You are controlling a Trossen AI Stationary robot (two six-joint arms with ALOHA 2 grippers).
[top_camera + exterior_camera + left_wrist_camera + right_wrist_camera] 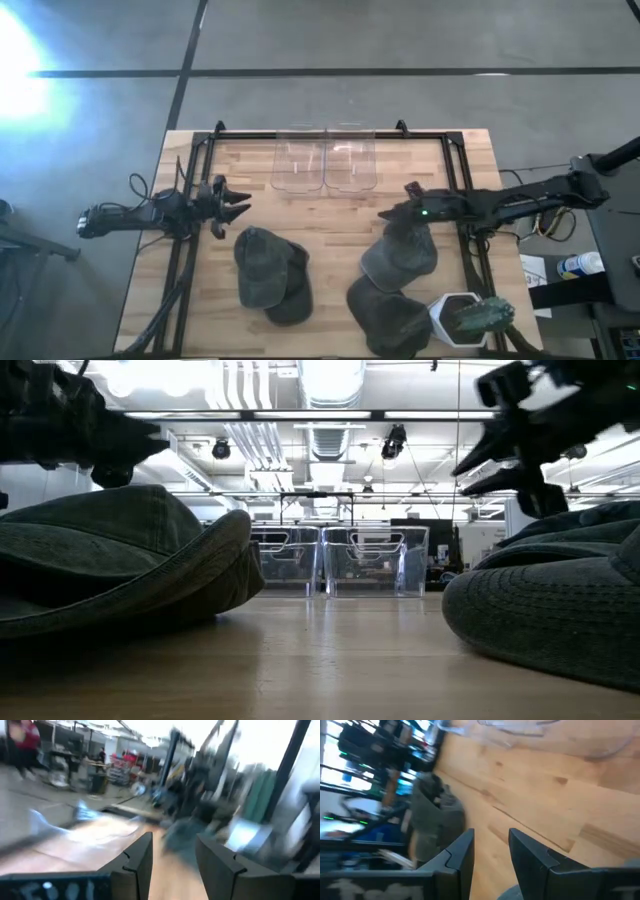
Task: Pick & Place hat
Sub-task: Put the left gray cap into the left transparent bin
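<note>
We are hovering the right gripper [392,213], fingers parted and empty, at twelve o'clock of the dark green fabric hat [398,258] lying on the wooden counter [330,215], away from its floppy brim, while the open left gripper [238,203] is moving.

No legible text, labels, brands, numbers or signs in any view.
</note>
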